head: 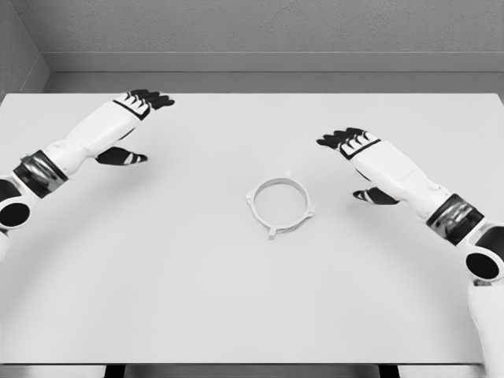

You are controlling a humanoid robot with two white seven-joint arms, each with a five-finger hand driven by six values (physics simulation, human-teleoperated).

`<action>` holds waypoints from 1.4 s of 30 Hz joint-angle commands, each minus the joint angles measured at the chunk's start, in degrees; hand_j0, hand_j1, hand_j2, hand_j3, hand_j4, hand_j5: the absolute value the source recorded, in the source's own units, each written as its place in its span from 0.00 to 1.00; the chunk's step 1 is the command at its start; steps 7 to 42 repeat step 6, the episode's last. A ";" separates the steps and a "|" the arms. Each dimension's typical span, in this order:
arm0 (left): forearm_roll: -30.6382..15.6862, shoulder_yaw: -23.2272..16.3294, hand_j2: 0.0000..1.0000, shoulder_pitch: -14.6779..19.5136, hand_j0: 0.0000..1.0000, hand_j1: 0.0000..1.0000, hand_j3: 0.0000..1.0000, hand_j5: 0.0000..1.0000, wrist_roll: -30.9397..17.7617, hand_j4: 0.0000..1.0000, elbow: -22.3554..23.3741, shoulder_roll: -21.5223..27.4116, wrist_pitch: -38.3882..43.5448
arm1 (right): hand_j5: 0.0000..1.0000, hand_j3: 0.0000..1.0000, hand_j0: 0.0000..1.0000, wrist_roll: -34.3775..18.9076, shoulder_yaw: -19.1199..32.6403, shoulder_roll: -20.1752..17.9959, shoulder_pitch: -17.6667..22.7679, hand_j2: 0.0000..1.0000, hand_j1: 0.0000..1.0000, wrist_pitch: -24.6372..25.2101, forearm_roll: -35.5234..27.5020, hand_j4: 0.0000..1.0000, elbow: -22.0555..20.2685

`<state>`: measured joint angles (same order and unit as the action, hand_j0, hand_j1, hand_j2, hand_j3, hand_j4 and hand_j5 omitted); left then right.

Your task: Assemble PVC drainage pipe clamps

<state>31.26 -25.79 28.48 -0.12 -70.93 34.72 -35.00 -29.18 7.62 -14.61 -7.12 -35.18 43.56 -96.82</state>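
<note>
Pipe clamp [279, 206] lies between left robot hand [130, 118] and right robot hand [364, 156].

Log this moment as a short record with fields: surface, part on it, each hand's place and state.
surface: white table
part: one white ring clamp lying flat near the table's middle, with small tabs on its rim
left hand: over the far left of the table, fingers spread, holding nothing
right hand: to the right of the ring clamp, fingers spread, holding nothing
contact: neither hand touches the ring clamp
backdrop: grey wall behind the table
</note>
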 commanded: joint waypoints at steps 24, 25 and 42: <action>-0.68 0.48 1.00 -0.18 1.00 1.00 1.00 1.00 0.12 1.00 -0.35 0.61 0.00 | 1.00 1.00 1.00 0.18 16.73 0.11 2.29 1.00 1.00 0.18 -1.19 1.00 -3.90; -0.68 0.48 1.00 -0.18 1.00 1.00 1.00 1.00 0.12 1.00 -0.35 0.61 0.00 | 1.00 1.00 1.00 0.18 16.73 0.11 2.29 1.00 1.00 0.18 -1.19 1.00 -3.90; -0.68 0.48 1.00 -0.18 1.00 1.00 1.00 1.00 0.12 1.00 -0.35 0.61 0.00 | 1.00 1.00 1.00 0.18 16.73 0.11 2.29 1.00 1.00 0.18 -1.19 1.00 -3.90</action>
